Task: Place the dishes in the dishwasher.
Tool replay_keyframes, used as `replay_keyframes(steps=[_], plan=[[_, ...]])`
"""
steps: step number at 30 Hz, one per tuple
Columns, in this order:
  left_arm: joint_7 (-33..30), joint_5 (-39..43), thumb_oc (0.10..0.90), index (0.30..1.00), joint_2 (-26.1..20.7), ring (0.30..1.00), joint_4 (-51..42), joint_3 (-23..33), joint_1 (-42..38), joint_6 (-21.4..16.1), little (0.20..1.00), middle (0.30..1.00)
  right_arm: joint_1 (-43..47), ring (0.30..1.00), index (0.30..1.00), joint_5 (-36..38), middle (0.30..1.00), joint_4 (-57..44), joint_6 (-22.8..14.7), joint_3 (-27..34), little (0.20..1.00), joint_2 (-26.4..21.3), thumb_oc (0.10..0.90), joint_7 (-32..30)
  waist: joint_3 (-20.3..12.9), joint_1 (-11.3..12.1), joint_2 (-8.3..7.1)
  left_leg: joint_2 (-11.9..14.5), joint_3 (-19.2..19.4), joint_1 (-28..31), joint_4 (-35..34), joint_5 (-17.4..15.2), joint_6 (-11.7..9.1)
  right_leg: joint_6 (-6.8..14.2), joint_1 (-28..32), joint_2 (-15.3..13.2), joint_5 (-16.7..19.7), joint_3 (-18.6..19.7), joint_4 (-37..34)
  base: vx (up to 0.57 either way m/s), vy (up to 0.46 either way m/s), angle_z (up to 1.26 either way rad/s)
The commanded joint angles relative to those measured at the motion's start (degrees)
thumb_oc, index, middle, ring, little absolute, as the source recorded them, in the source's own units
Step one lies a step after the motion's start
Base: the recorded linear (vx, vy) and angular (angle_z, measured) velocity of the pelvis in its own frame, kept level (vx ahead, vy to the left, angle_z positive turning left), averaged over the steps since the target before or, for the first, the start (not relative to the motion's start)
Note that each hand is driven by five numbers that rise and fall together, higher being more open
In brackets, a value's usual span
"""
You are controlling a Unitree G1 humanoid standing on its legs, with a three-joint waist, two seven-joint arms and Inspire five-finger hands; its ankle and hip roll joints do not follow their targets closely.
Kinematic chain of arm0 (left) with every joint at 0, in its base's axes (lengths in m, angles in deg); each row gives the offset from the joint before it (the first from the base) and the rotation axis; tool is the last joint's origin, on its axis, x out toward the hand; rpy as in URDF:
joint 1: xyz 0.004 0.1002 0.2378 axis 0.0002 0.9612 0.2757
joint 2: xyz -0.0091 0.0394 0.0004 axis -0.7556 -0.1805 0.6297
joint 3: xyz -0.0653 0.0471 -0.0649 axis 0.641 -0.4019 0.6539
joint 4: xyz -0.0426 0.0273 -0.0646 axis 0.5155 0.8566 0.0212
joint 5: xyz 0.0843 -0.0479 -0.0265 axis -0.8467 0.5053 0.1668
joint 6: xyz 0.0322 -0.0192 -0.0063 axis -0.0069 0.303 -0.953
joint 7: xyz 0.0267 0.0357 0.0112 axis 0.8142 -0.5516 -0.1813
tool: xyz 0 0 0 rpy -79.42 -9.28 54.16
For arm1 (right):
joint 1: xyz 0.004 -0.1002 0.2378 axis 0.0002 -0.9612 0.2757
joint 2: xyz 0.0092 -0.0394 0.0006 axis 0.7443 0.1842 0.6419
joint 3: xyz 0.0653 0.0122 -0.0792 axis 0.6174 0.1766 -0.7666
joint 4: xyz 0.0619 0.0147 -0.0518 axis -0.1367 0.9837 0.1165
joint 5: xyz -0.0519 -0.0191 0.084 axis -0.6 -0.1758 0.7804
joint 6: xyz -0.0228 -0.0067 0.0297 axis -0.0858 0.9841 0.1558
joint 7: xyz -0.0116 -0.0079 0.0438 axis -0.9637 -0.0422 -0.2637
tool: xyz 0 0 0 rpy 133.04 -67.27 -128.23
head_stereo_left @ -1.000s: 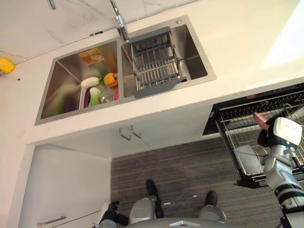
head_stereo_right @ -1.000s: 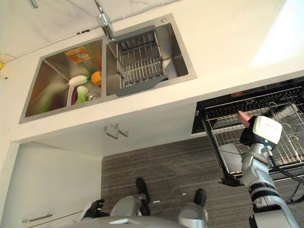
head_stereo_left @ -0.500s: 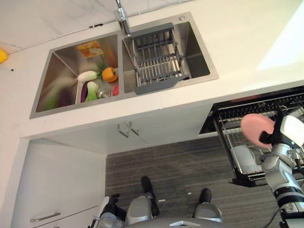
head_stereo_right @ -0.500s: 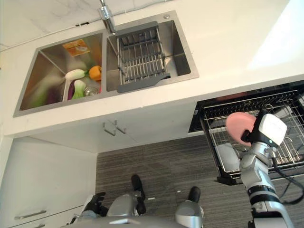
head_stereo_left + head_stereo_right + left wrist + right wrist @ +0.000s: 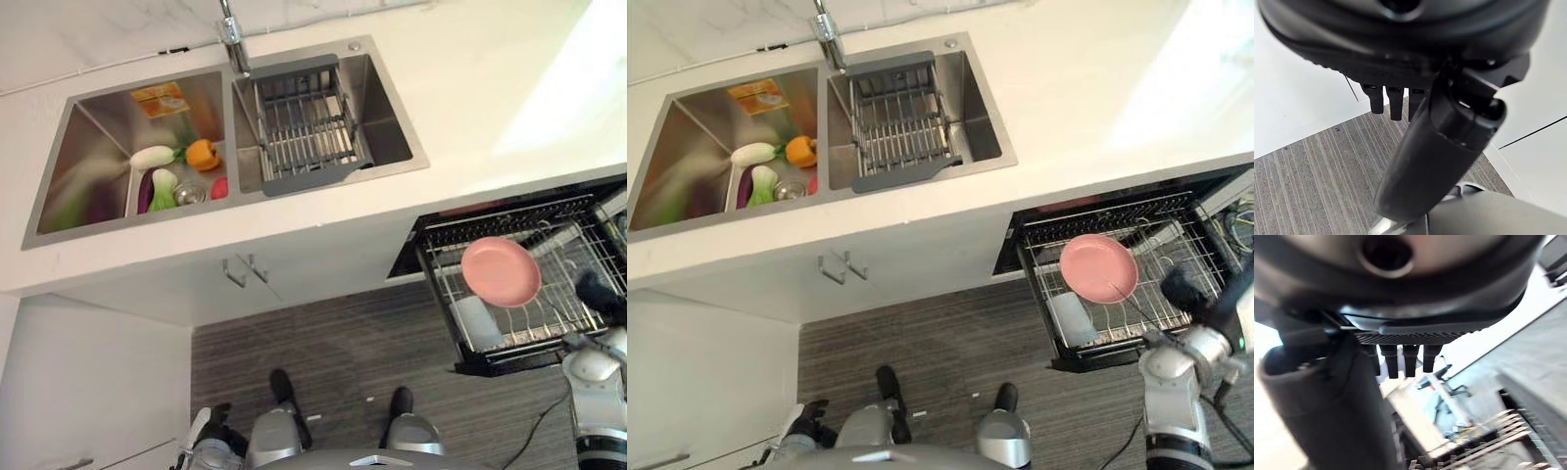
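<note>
The right hand (image 5: 1181, 290) is seen with fingers relaxed and holding nothing, just beside the dishwasher rack (image 5: 1190, 313). A pink plate (image 5: 1099, 267) is set in that rack. The left hand (image 5: 199, 439) hangs low, fingers straight, above the floor (image 5: 1312, 166).

Brushed stainless steel on the double sink (image 5: 88, 157), soft sheen on its walls. The drainer rack (image 5: 306, 127) inside it is metal wire with a matt grey plastic frame. Smooth pale table (image 5: 490, 88), slightly glossy. The dishwasher rack (image 5: 1176, 284) is thin metal wire; the pink plate (image 5: 1099, 267) looks smooth and matt. Ribbed grey floor (image 5: 333, 343).
</note>
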Motion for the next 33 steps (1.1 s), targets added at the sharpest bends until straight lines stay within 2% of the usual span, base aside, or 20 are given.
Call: replay_keyframes(steps=[1,4,6,8,9,10,11,14,15,16,18,19,21,22,23,26,29,30,32,33], plan=[[-1.4,-2.6,0.8,0.9,0.1,0.9,1.1,-0.7,-2.7,-0.1,0.9,0.9,0.2,0.9,0.9,1.4,0.9,-3.3,0.9,7.9,0.9,-4.7,0.8,-5.5,-1.9,-0.3,2.36,4.5,-1.0,4.5,1.5,-5.2,-3.2,2.4,-1.6,-3.6,-4.0,-1.0,2.6,-0.01,0.03,-0.08],[-0.8,-2.9,0.8,0.9,-0.2,0.9,0.9,-0.8,-2.8,0.3,0.9,0.9,-2.4,0.9,0.9,0.0,0.9,2.9,5.4,9.1,0.9,-5.8,0.8,-3.1,-1.8,-0.6,2.4,4.4,-0.9,4.4,1.5,-5.2,-3.1,2.4,-1.9,-3.7,-4.0,-0.8,2.8,-0.01,0.016,-0.06],[1.0,-3.7,0.8,0.9,-0.5,0.9,0.6,-0.6,-2.5,1.2,0.9,0.9,-3.9,0.9,0.9,-4.8,0.9,5.9,11.4,10.2,0.9,-7.8,0.8,1.6,-2.2,-0.6,2.62,4.5,-1.1,4.2,1.5,-5.2,-3.1,2.3,-2.1,-3.7,-4.2,-0.7,2.9,0.0,0.02,-0.05],[1.9,-3.9,0.8,0.9,-0.6,0.9,0.6,-0.7,-2.5,1.1,0.9,0.9,-2.9,0.9,0.9,-5.0,0.9,7.3,10.9,9.8,0.9,-7.3,0.8,2.6,-2.5,-0.5,2.84,4.4,-1.2,4.1,1.6,-5.3,-3.1,2.3,-2.1,-3.8,-4.3,-0.9,2.9,0.0,0.0,0.0],[1.9,-3.9,0.8,0.9,-0.6,0.9,0.6,-0.6,-2.6,1.1,0.9,0.9,-2.8,0.764,0.764,-4.9,0.764,7.5,10.8,9.7,0.764,-7.3,0.709,2.5,-2.4,-0.5,2.79,4.4,-1.3,4.0,1.6,-5.3,-3.1,2.3,-2.1,-3.8,-4.3,-0.9,2.9,0.0,0.0,0.0],[2.5,-4.0,0.8,0.9,-0.6,0.9,0.9,-1.0,-2.6,0.9,0.9,0.9,-1.3,0.38,0.38,-3.5,0.38,10.7,9.6,8.1,0.38,-6.9,0.453,3.0,-2.6,-0.3,2.95,4.4,-1.4,4.0,1.6,-5.3,-3.1,2.3,-2.1,-3.8,-4.3,-0.9,2.9,0.0,0.0,0.0],[2.5,-4.0,0.8,0.9,-0.6,0.9,0.9,-0.9,-2.6,0.9,0.9,0.9,-1.1,0.3,0.3,-3.4,0.3,11.0,9.4,8.0,0.3,-7.0,0.4,2.9,-2.5,-0.3,2.92,4.4,-1.3,4.0,1.6,-5.3,-3.1,2.3,-2.1,-3.8,-4.3,-0.9,2.9,0.0,0.0,0.0],[2.7,-3.6,0.8,0.9,-0.7,0.9,1.5,-1.6,-2.6,0.3,0.9,0.9,3.9,0.3,0.3,-2.3,0.3,15.6,7.1,2.4,0.3,-6.7,0.4,3.0,-2.5,0.1,3.02,4.3,-1.4,4.2,1.6,-5.4,-3.0,2.3,-2.1,-3.8,-4.3,-0.9,3.0,0.0,0.0,0.0],[2.1,-2.8,0.8,0.9,-0.4,0.9,1.9,-2.5,-2.8,-0.2,0.9,0.9,8.5,0.3,0.3,-0.6,0.3,18.1,4.7,-2.1,0.3,-5.8,0.4,1.9,-2.5,0.8,3.19,4.2,-1.4,4.3,1.6,-5.5,-3.0,2.4,-1.9,-3.8,-4.3,-0.9,3.0,0.0,0.0,0.0],[2.1,-2.8,0.8,0.9,-0.4,0.9,2.0,-2.4,-2.9,-0.3,0.9,0.9,8.8,0.3,0.3,-0.5,0.3,18.5,4.5,-2.4,0.3,-5.9,0.4,1.8,-2.4,0.6,3.14,4.2,-1.4,4.3,1.6,-5.5,-3.0,2.4,-1.8,-3.8,-4.3,-0.9,3.0,-0.03,-0.006,-0.04],[1.7,-2.5,0.8,0.9,-0.9,0.9,1.8,-3.8,-2.8,-0.8,0.9,0.9,14.4,0.3,0.3,0.6,0.3,24.5,3.4,-8.4,0.3,-5.9,0.4,1.6,-2.4,1.6,3.2,4.1,-1.6,4.5,1.5,-5.5,-3.0,2.3,-1.4,-3.8,-4.3,-1.2,2.8,-0.01,-0.012,-0.04],[1.7,-2.5,0.8,0.9,-0.8,0.9,1.8,-3.7,-2.8,-0.8,0.9,0.9,14.8,0.3,0.3,0.7,0.3,24.8,3.2,-8.7,0.3,-6.0,0.4,1.5,-2.4,1.5,3.19,4.1,-1.5,4.5,1.5,-5.5,-3.0,2.3,-1.4,-3.8,-4.3,-1.2,2.8,0.0,0.0,0.0],[1.1,-2.3,0.8,0.9,-1.2,0.9,1.0,-5.0,-3.0,-1.3,0.9,0.9,19.9,0.3,0.3,4.3,0.3,26.5,-0.3,-14.4,0.3,-3.8,0.4,3.9,-2.7,2.6,3.12,4.1,-1.8,4.6,1.4,-5.3,-3.1,2.2,-0.8,-3.9,-4.3,-1.8,2.5,0.01,-0.016,0.04],[1.1,-2.3,0.8,0.9,-1.2,0.9,1.0,-4.9,-3.0,-1.3,0.9,0.9,20.0,0.3,0.3,4.3,0.3,26.7,-0.3,-14.5,0.3,-3.8,0.4,3.8,-2.7,2.5,3.08,4.0,-1.8,4.6,1.4,-5.3,-3.1,2.2,-0.7,-3.9,-4.3,-1.8,2.5,0.01,-0.005,0.03],[0.5,-2.2,0.8,0.9,-1.4,0.9,0.8,-5.5,-2.8,-1.7,0.9,0.9,22.8,0.3,0.3,2.4,0.3,26.5,-1.3,-18.5,0.3,-2.5,0.4,4.0,-3.0,3.4,3.24,4.0,-2.1,4.6,1.4,-5.3,-3.1,2.1,-0.3,-4.0,-4.3,-2.2,2.4,0.01,-0.009,0.03],[0.1,-2.2,0.8,0.9,-1.4,0.9,0.9,-5.9,-2.9,-1.7,0.9,0.9,25.2,0.3,0.3,3.5,0.3,26.6,-2.8,-20.3,0.3,-1.3,0.4,4.5,-3.4,4.1,3.29,3.8,-2.5,4.6,1.4,-5.3,-3.1,2.1,0.4,-4.0,-4.4,-2.9,2.1,0.01,-0.006,0.04],[0.1,-2.8,0.8,0.9,-0.6,0.9,3.1,-8.2,-3.1,-2.1,0.9,0.9,31.7,0.3,0.3,11.0,0.3,29.3,-8.7,-21.7,0.3,3.1,0.4,3.0,-4.6,5.9,3.63,3.6,-3.4,4.7,1.2,-5.3,-3.1,2.0,1.7,-4.1,-4.7,-4.2,1.8,0.03,-0.006,0.07],[0.1,-2.8,0.8,0.9,-0.6,0.9,3.2,-8.2,-3.1,-2.1,0.9,0.9,31.8,0.3,0.3,11.1,0.3,29.5,-8.9,-21.7,0.3,3.1,0.4,3.0,-4.6,5.8,3.6,3.6,-3.4,4.6,1.2,-5.3,-3.1,2.1,1.7,-4.2,-4.8,-4.3,1.8,0.02,-0.006,0.1],[0.0,2.4,0.8,0.9,0.2,0.9,2.4,-8.5,-3.9,-3.5,0.9,0.9,37.0,0.3,0.3,23.0,0.3,35.5,-14.6,-18.6,0.3,6.8,0.4,0.9,-5.6,8.1,3.92,3.5,-4.9,4.3,1.1,-5.2,-3.2,2.0,2.8,-4.2,-5.2,-5.8,1.7,0.01,-0.019,0.23],[0.0,2.5,0.8,0.9,0.2,0.9,2.4,-8.5,-4.0,-3.5,0.9,0.9,37.2,0.3,0.3,23.1,0.3,35.8,-14.8,-18.6,0.3,6.7,0.4,1.1,-5.5,8.0,3.91,3.5,-5.0,4.3,1.1,-5.2,-3.2,2.0,2.9,-4.2,-5.2,-5.9,1.7,0.0,-0.038,0.3]])
